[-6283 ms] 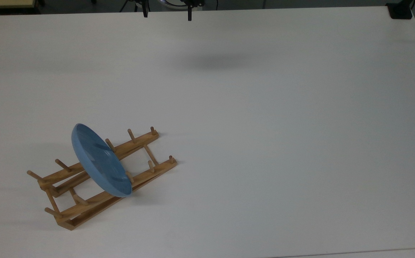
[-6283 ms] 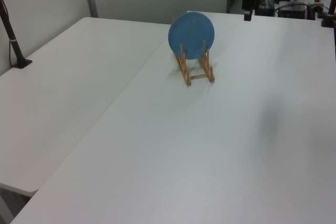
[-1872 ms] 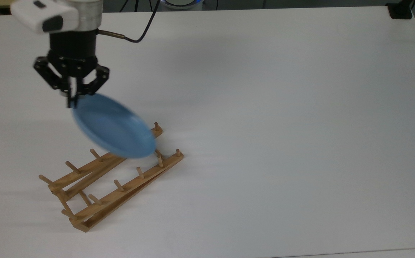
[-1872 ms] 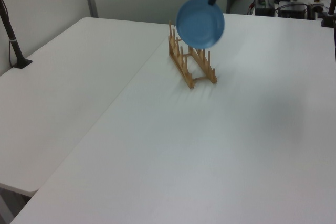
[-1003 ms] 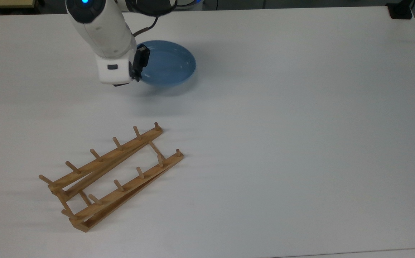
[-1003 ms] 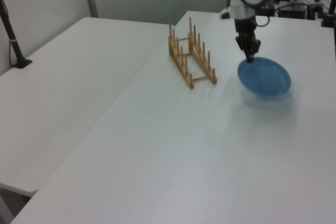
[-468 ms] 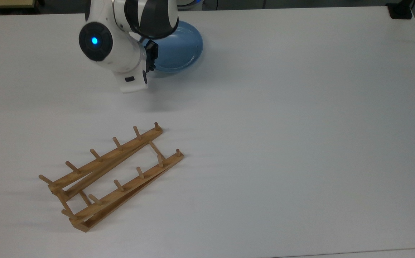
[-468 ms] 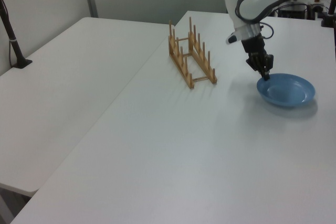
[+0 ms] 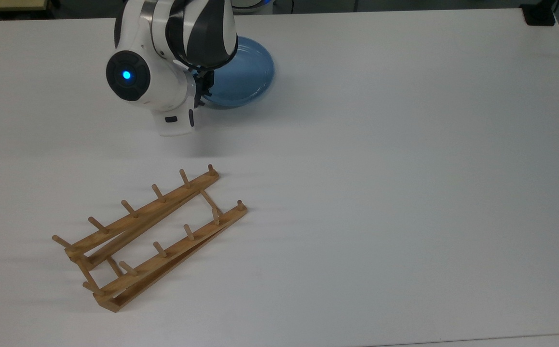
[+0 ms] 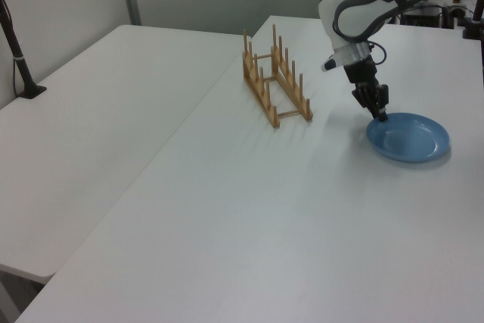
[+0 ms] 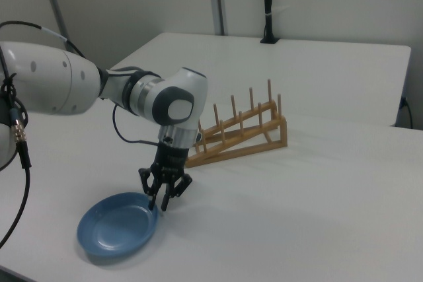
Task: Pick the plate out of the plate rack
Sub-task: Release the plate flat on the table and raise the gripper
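One white table (image 9: pixel 404 168) bears plate (image 11: pixel 117 232), claw (image 11: pixel 158 205) releasing its rim.

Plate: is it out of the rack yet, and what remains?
Done: the plate lies flat on the table, apart from the rack, whose pegs hold nothing. In hand: the gripper sits at the plate's rim. Left: letting go, if not already done, and withdrawing.

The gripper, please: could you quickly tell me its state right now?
Gripper: opening at the near rim of the light-blue plate, which lies flat on the white table, away from the wooden plate rack.
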